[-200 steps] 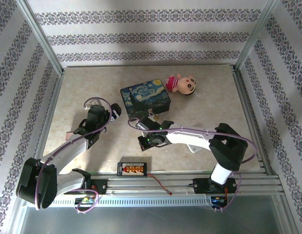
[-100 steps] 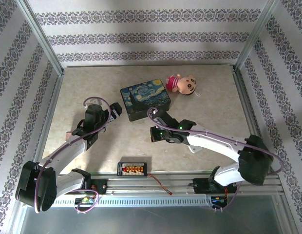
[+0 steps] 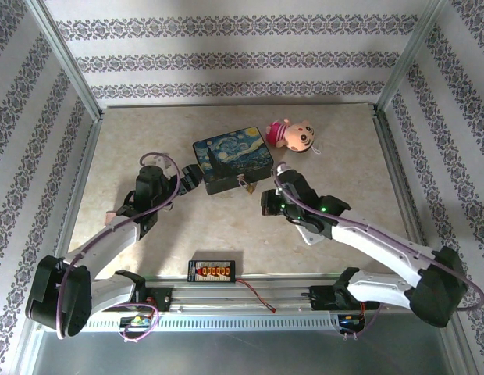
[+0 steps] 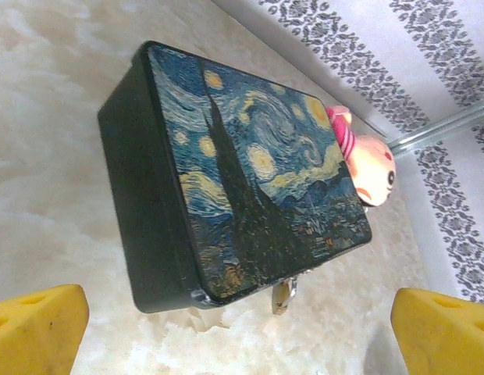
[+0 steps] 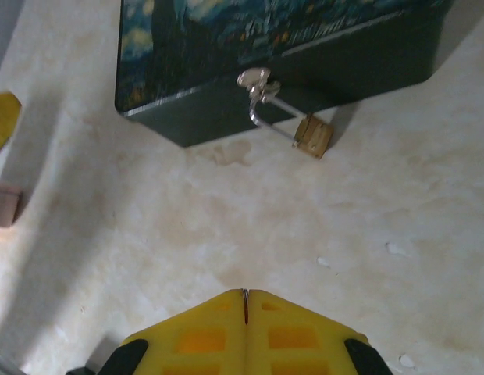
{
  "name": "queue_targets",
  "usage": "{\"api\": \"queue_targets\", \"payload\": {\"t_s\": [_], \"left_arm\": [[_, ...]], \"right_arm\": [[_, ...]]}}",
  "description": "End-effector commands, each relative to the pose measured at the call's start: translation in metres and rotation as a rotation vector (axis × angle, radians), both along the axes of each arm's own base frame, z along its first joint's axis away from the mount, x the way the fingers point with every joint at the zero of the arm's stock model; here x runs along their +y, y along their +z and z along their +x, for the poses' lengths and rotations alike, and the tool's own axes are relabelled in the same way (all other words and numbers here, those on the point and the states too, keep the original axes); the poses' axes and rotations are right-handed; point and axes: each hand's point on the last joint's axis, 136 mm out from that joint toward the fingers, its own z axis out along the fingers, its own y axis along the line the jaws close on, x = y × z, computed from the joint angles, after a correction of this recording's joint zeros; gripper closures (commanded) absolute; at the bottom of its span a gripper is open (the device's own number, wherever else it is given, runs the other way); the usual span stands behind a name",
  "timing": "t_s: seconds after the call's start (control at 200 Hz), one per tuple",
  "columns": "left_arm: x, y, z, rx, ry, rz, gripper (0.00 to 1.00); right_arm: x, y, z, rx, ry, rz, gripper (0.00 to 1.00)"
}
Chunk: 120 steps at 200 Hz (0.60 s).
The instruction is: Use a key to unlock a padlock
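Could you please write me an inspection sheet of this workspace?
Surface: pale marbled table, a few small flecks.
Job's things: padlock hanging from the hasp of the painted box; key a thin sliver in the right jaws.
Clutter: pink plush doll by the box's far corner; connector board at the near edge.
Grippers: left gripper open, facing the box; right gripper shut on the key.
Cables: purple cables looped along both arms; red-black wire on the near rail.
Surroundings: patterned walls, metal frame.

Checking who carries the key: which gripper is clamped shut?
The right gripper: its yellow fingers meet, pinching a thin sliver, apparently the key, and it faces the padlock. The left gripper stands wide open, holding nothing.
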Motion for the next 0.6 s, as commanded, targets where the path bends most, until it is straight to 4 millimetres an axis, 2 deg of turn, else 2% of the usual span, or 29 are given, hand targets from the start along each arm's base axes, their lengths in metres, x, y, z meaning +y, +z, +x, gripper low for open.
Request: {"api": "queue_targets", "payload": {"t_s": [0.0,0.175,0.39,0.595], "left_arm": [[-0.011,0.038,0.013,-0.094,-0.043,-0.091,0.01],[-0.028,0.046,0.021,-0.083,-0.112,-0.167,0.00],[-0.054,0.064,0.033,-0.108,-0.215,-0.295,0.08],[-0.084,0.066,0.040,-0.097,-0.290,-0.382,0.10]], "right_arm": [[-0.009,0.013,0.009,-0.061,-0.044,0.045,1.00],[-0.015,0.022,0.016,-0.106,-0.063,0.069,1.00],[-0.012,0.032,0.025,-0.157,-0.063,0.096,1.00],[-0.007,0.043,0.032,-0.173,-0.041,0.108,1.00]]}}
